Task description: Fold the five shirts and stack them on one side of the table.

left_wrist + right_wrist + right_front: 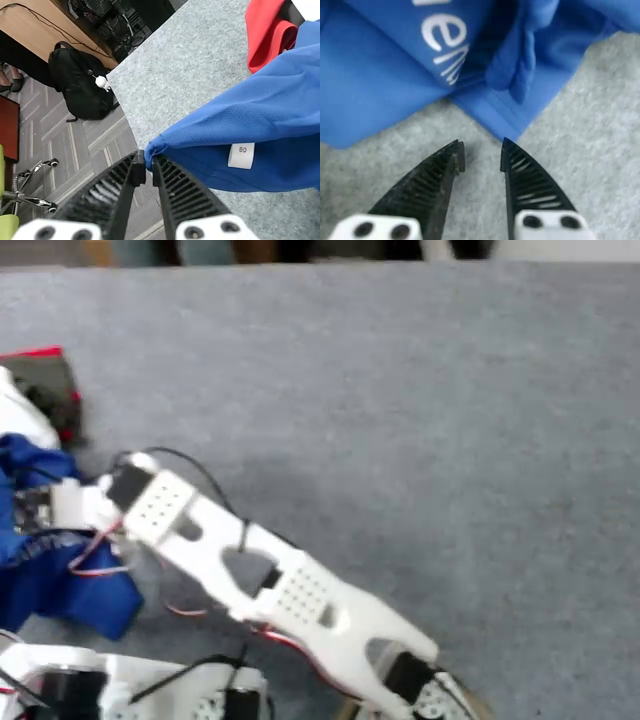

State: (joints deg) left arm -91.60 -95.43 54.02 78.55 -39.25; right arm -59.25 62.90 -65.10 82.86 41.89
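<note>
Grey surface [400, 390], blue shirt [260, 125] bunched at its edge near a red shirt [262, 30], left jaws pinching the blue shirt's corner, right jaws slightly apart, empty, just beside its hem.

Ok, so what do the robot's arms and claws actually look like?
An arm in the high view is white, with rows of small holes, black motors at the joints, and thin red and black cables along it. The left claw and right claw look alike: two black ribbed fingers tapering to points, on white bases with round holes.
</note>
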